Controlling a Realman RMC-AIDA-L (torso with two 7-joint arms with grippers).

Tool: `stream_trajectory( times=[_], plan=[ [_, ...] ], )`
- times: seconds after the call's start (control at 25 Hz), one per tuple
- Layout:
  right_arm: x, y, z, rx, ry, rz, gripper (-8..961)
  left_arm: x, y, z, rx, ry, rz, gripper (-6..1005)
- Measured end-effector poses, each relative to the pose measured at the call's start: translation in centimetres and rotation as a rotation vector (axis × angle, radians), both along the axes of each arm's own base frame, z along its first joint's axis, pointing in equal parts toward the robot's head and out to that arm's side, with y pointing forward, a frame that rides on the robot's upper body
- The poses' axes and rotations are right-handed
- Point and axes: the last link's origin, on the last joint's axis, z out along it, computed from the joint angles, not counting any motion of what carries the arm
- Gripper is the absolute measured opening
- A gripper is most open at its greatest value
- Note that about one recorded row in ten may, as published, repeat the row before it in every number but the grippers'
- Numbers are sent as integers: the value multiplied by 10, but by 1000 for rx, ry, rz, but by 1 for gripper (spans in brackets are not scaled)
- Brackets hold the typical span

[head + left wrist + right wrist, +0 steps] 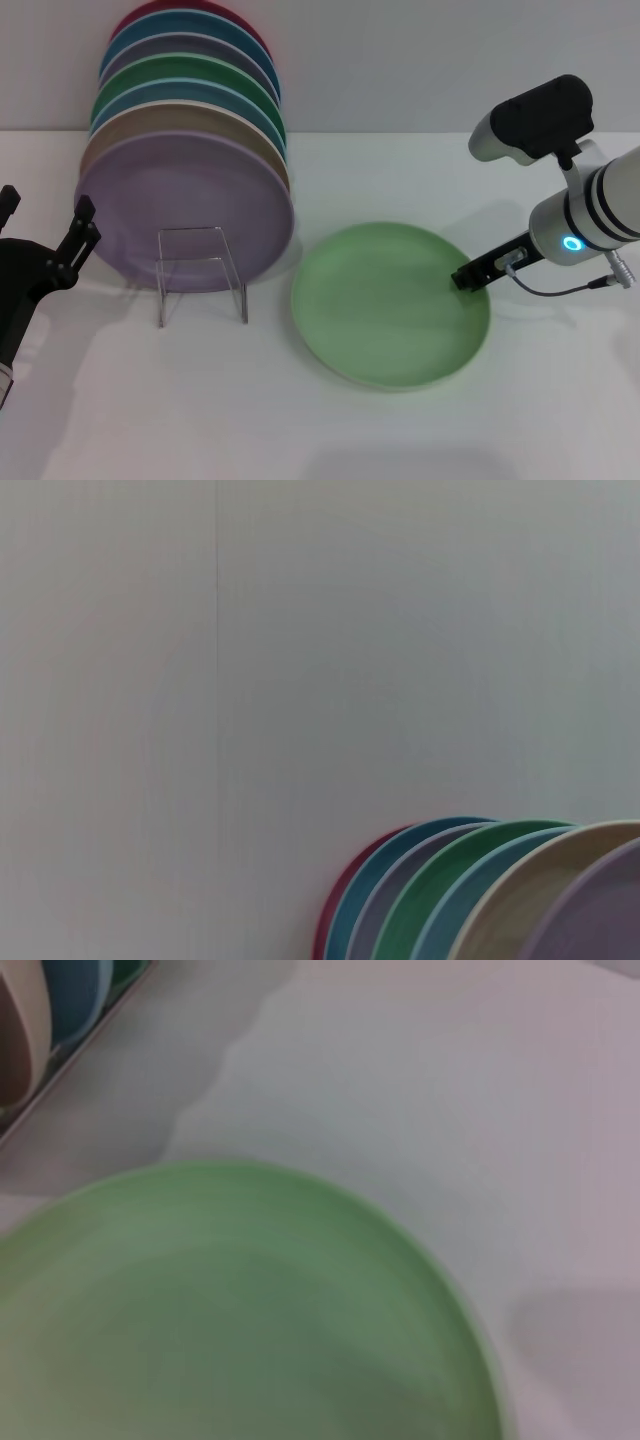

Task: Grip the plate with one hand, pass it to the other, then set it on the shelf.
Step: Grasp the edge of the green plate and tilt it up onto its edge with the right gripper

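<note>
Head view: round, smooth mint plate (385, 305)

No text, label, brand, number or sign can be read anywhere in these views, neither on the plates, the wire rack, the arms nor the white surface.

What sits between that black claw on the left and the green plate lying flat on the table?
In the head view, the wire shelf with its row of upright plates stands between the left end effector and the plate.
</note>
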Motion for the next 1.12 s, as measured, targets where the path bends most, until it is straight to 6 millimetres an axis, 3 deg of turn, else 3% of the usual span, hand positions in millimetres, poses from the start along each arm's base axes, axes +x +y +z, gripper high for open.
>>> stream_trajectory(
  times=[0.6,1.12],
  plan=[
    [0,-6,7,30,29,5,48,0,-1,1,5,-1,-3,829],
    [4,-13,35,78,179,9,20,12,-3,0,14,-35,-58,827]
  ],
)
